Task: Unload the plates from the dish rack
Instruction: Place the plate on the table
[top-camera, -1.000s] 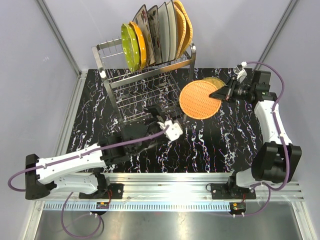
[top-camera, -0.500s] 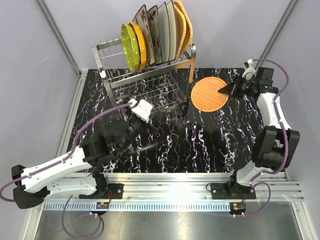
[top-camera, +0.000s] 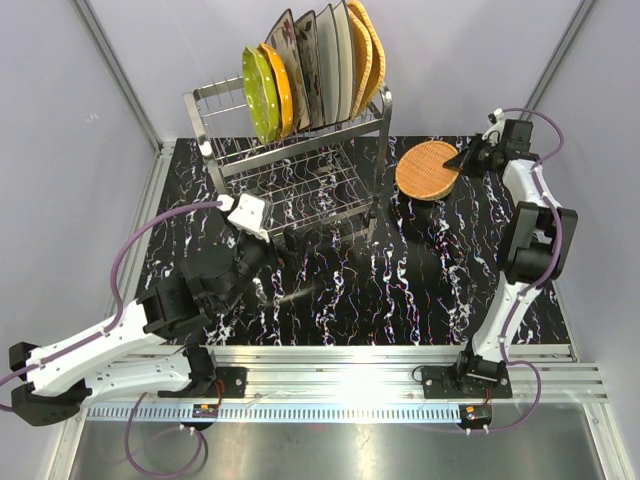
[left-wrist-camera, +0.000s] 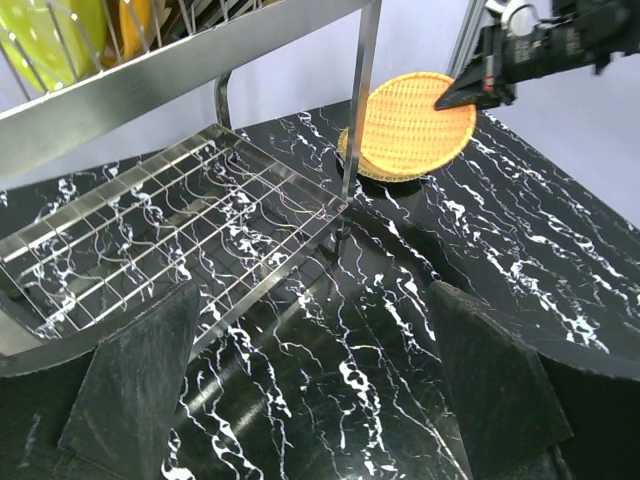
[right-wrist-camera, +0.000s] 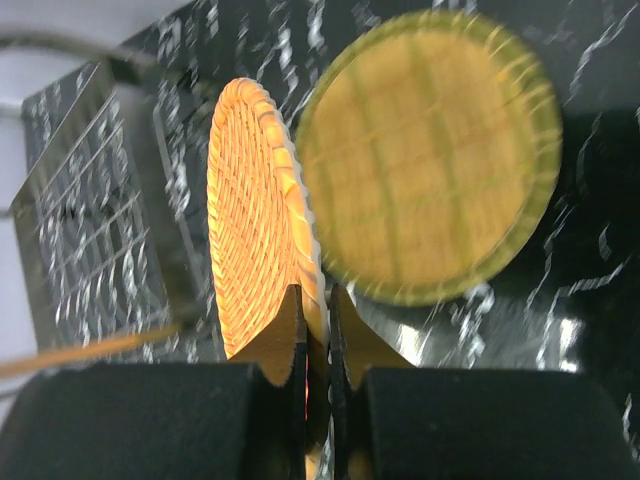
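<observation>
Clamping the rim of a woven plate (top-camera: 428, 168), right gripper (top-camera: 462, 160) holds it tilted over a second plate (right-wrist-camera: 430, 170) lying on the table (top-camera: 400, 290), right of the rack (top-camera: 300, 190). Left gripper (left-wrist-camera: 320, 385) spread wide, empty, near the rack's lower tier. Other plates (top-camera: 310, 70) upright on top.

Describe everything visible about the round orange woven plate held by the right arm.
The round orange woven plate looks like basketwork, with a raised ribbed rim and a flat lattice centre. It hangs tilted, the right gripper's fingers pinching its rim. Beneath it lies a second, yellower woven plate.
</observation>
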